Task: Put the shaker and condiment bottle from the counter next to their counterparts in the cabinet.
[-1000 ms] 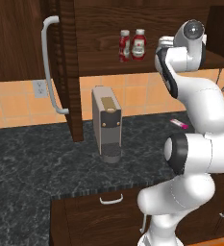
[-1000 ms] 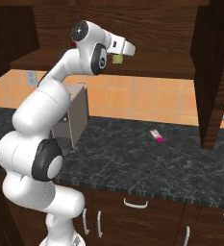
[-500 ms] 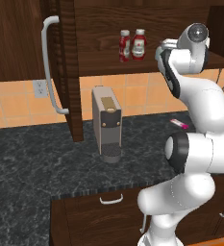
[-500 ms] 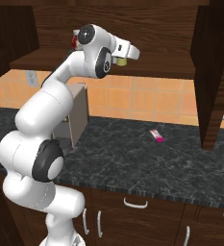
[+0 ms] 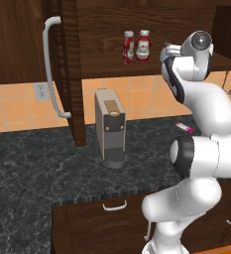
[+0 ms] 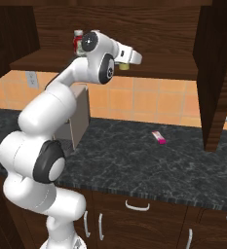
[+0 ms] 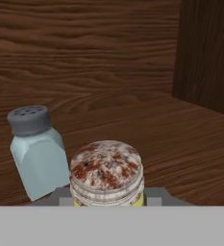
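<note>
1. Shaker (image 7: 106,174): yellow-green body, speckled tan top. It sits between my fingers, over the cabinet shelf (image 7: 180,144), just beside the pale blue-grey shaker (image 7: 36,151). I cannot tell whether its base rests on the shelf.
2. Gripper (image 6: 125,61): drawn in narrow, clamped on the shaker. My hand reaches into the cabinet (image 5: 107,30) above the shelf's front edge.
3. Two red bottles (image 5: 137,46): white caps and labels, upright side by side on the shelf, toward its left end in the left base view. I judge the condiment bottle already placed beside its like.
4. Progress: bottle part apparently done; shaker at its counterpart, release outstanding. What is left, in my judgement, is to set it down, let go and pull back.
5. Counter (image 6: 134,160): a pink-and-white tube (image 6: 159,137) lies near its back edge; a coffee machine (image 5: 111,130) stands below the shelf.
</note>
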